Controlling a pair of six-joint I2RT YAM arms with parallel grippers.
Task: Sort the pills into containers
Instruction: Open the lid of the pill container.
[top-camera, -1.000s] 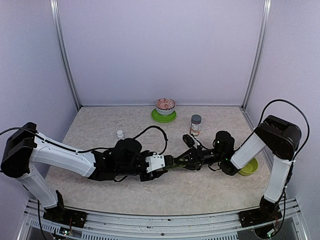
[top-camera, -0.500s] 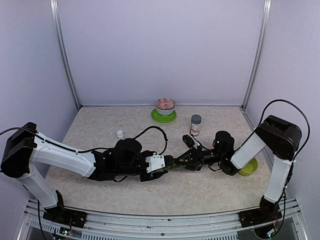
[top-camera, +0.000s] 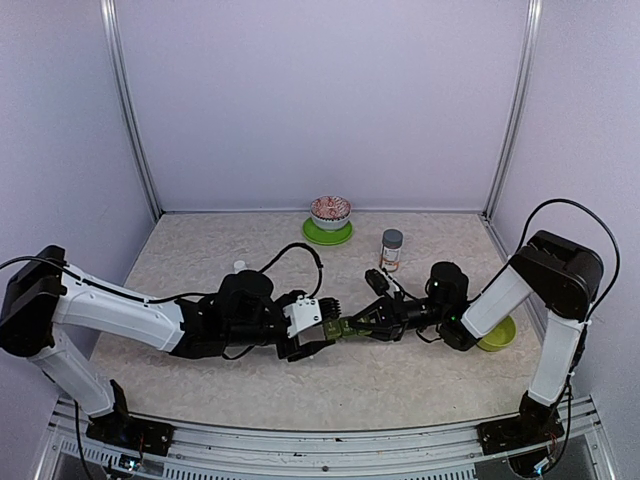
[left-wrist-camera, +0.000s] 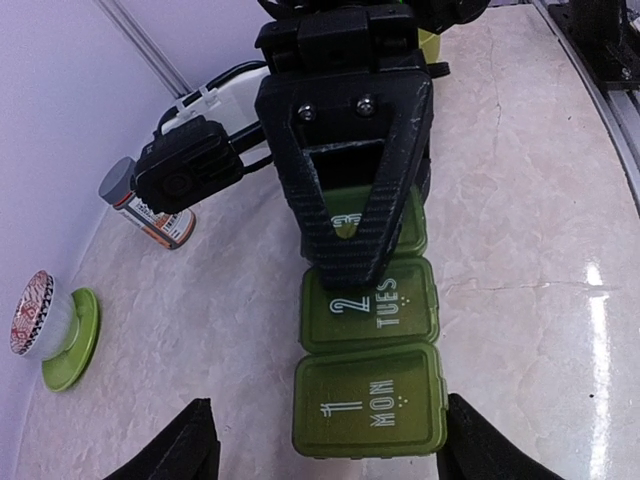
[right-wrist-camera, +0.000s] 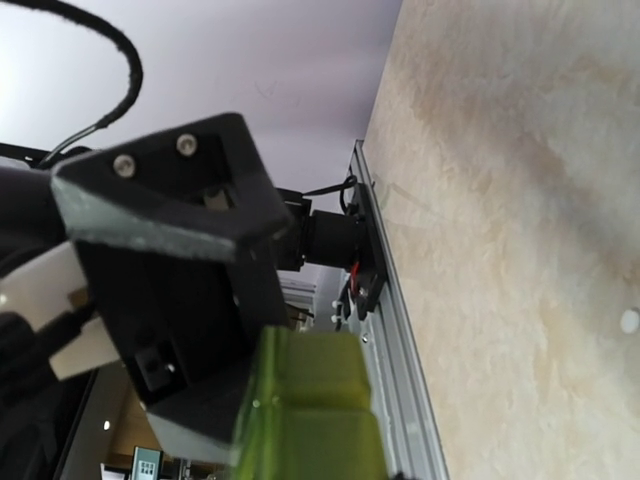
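The containers (left-wrist-camera: 368, 350) are a dark green strip of three lidded compartments marked 1 MON, 2 TUES and 3, all lids down. In the top view the containers (top-camera: 348, 326) lie low over the table's middle. My right gripper (top-camera: 360, 324) is shut on the far end, one black finger (left-wrist-camera: 350, 190) lying across compartment 3. My left gripper (left-wrist-camera: 335, 448) is open, its fingertips (left-wrist-camera: 190, 445) standing either side of the MON end without touching it. In the right wrist view the containers (right-wrist-camera: 310, 410) fill the lower middle. A small white pill shows on the table at the right edge of that view.
A pill bottle (top-camera: 391, 249) with a grey cap stands behind the grippers. A small white cap (top-camera: 239, 266) lies behind the left arm. A patterned bowl on a green plate (top-camera: 330, 215) sits at the back, and a lime-green bowl (top-camera: 497, 334) lies under the right arm.
My left gripper has opened and let go of the near end of the containers. The right gripper holds the strip in the same place.
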